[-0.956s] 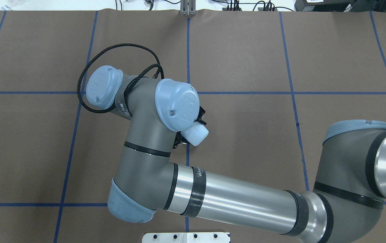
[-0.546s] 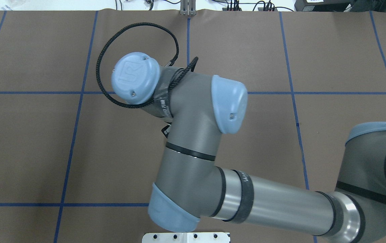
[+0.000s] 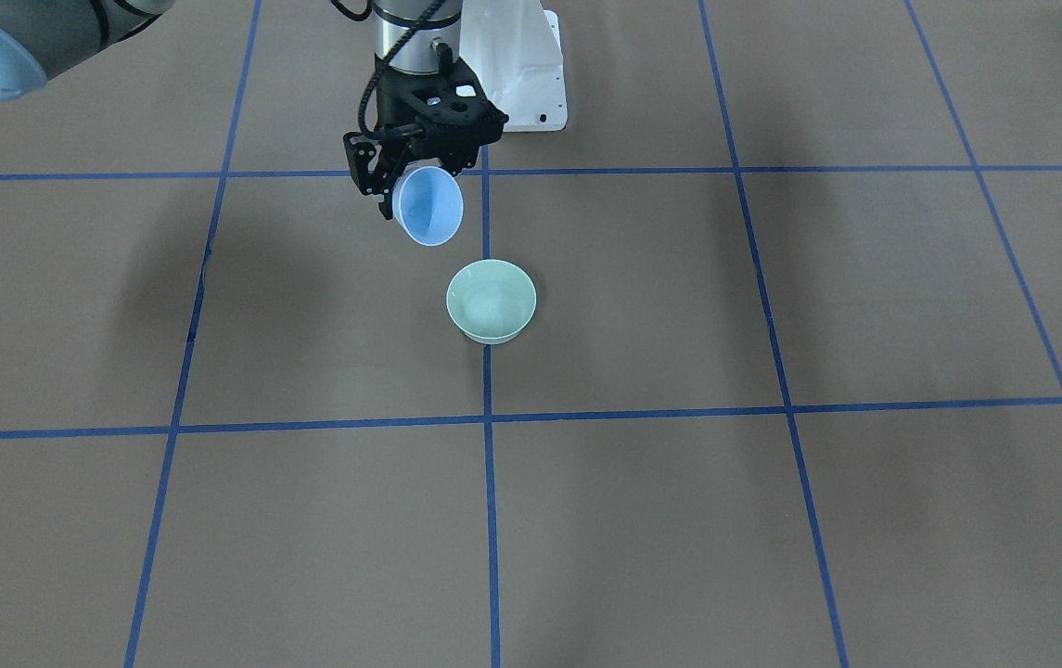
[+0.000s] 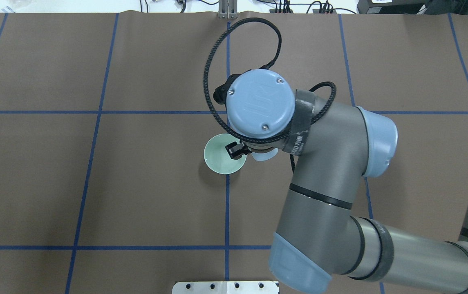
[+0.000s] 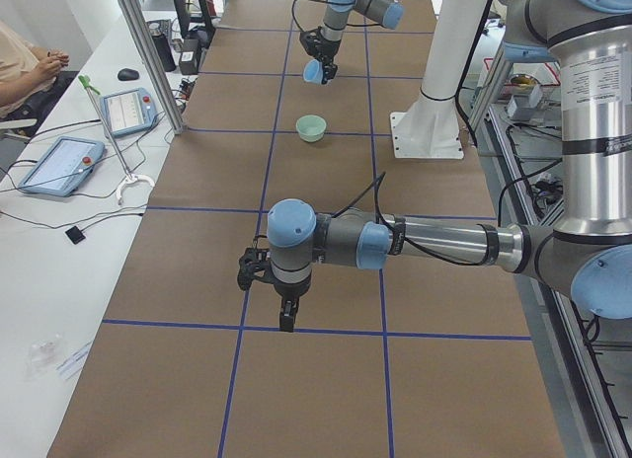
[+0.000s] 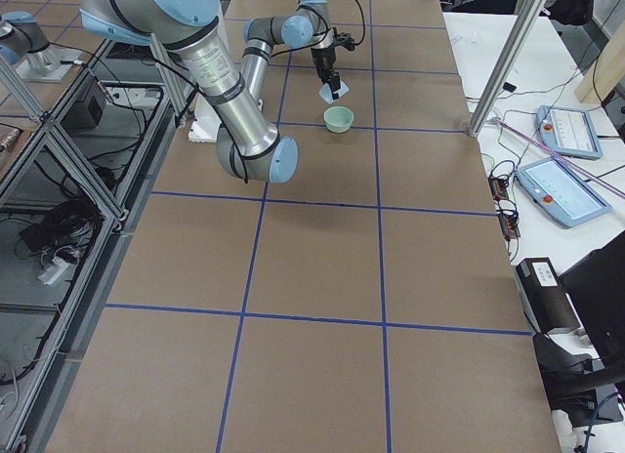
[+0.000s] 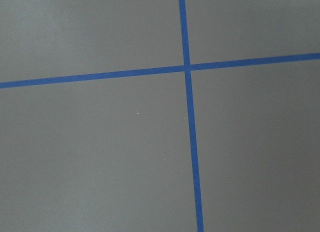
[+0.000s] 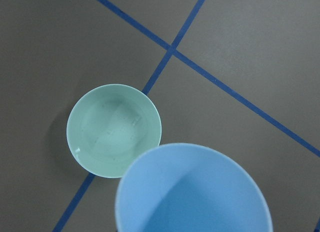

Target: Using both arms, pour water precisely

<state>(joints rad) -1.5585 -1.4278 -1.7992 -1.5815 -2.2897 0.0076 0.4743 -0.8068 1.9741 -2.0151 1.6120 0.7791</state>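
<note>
Overhead exterior view, item one?
— Right arm (image 4: pixel 323 183), silver-grey with pale blue caps, entering from the right and ending over the middle of the bench (image 4: pixel 54 183). A black cable (image 4: pixel 207 81) loops off its wrist.

Right jaws?
— Clenched on a blue cup (image 3: pixel 428 206). One finger (image 4: pixel 234 150) shows dark below the wrist cap.

Cup, condition?
— Raised off the bench and tipped, mouth turned toward the front-facing camera. From overhead it sits just right of a green bowl (image 4: pixel 213 163), apart from it.

Item two?
— The green bowl, upright, standing on a blue tape line (image 3: pixel 487 482) near the middle of the bench.

The water?
— None visible in the green bowl in the right wrist view. Whether the cup holds any, cannot tell.

Item three?
— Left arm (image 5: pixel 434 239), well apart from cup and bowl, large and near in the left-side view. Left jaws point straight down, low over a tape line; clenched or released, cannot tell. The left wrist view shows bench and a tape crossing (image 7: pixel 187 68).
</note>
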